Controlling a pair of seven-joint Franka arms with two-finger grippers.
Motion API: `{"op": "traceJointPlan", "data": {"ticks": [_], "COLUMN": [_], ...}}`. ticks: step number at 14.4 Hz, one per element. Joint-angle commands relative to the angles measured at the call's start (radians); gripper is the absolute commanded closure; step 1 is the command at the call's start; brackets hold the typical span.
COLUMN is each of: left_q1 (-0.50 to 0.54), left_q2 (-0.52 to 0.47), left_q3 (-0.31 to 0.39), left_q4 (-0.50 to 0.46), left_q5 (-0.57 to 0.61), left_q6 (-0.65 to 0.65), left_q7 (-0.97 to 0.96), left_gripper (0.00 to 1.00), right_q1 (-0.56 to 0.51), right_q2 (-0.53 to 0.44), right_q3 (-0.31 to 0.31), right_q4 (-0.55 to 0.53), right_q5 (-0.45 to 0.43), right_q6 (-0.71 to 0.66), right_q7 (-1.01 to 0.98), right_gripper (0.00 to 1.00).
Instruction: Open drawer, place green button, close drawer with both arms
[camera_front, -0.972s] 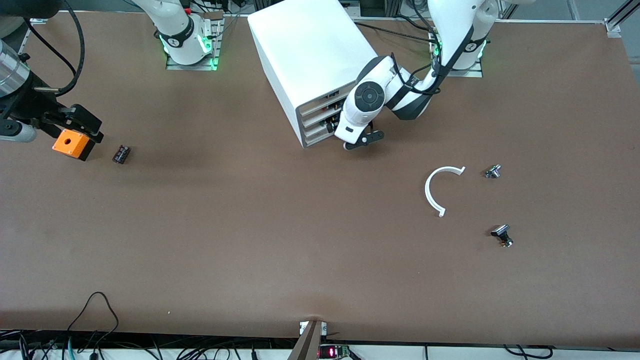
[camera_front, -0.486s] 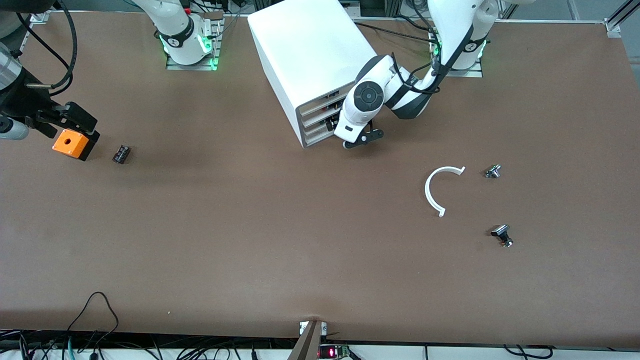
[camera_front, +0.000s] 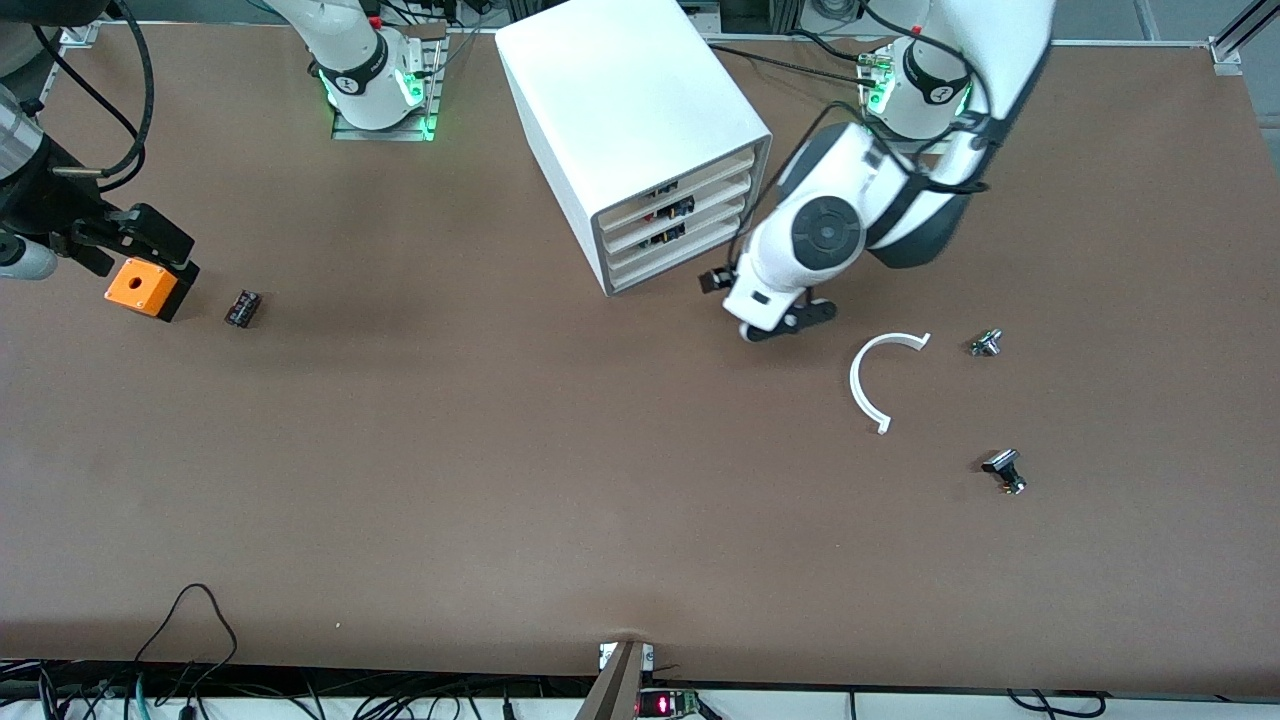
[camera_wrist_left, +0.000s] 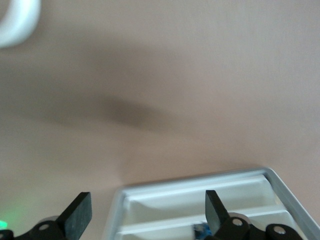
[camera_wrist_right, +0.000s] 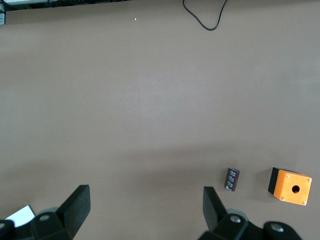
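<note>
the brown table (camera_front: 500, 480) carries a white cabinet (camera_front: 625, 110) with four drawers, all pushed in. the third drawer (camera_front: 680, 243) down is flush with the rest; colored parts show at the notches above it, but the button itself cannot be made out. the left arm (camera_front: 860, 200) bends down from its base, its left gripper (camera_front: 712, 280) hanging just in front of the cabinet's drawers, fingers spread wide with nothing between them. the right gripper (camera_front: 135, 240) waits over the orange cube (camera_front: 140, 287), also wide open and empty. a white curved strip (camera_front: 868, 385), a small black part (camera_front: 242, 307) and two knobs (camera_front: 986, 343) lie apart.
</note>
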Motion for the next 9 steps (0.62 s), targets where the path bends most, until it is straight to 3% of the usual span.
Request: {"op": "traceJointPlan", "data": {"ticks": [1, 4, 9], "left_q1": [0.039, 0.116, 0.232], "left_q2": [0.004, -0.030, -0.168], "left_q3": [-0.010, -0.007, -0.007], "left_q4": [0.123, 0.217, 0.221], "left_q5": [0.109, 0.123, 0.171], "left_q6": [-0.115, -0.192, -0.223], "left_q7": [0.088, 0.246, 0.525], "left_gripper": [0.00, 0.00, 0.00], "right_q1": [-0.010, -0.010, -0.010], "right_q2": [0.015, 0.015, 0.015], "right_q3": [0.005, 0.007, 0.007], "right_q4": [0.034, 0.037, 0.037], "right_q5": [0.018, 0.018, 0.018], "right_q6": [-0.025, -0.025, -0.023], "right_q7": [-0.019, -0.019, -0.019], "right_gripper": [0.00, 0.00, 0.00]}}
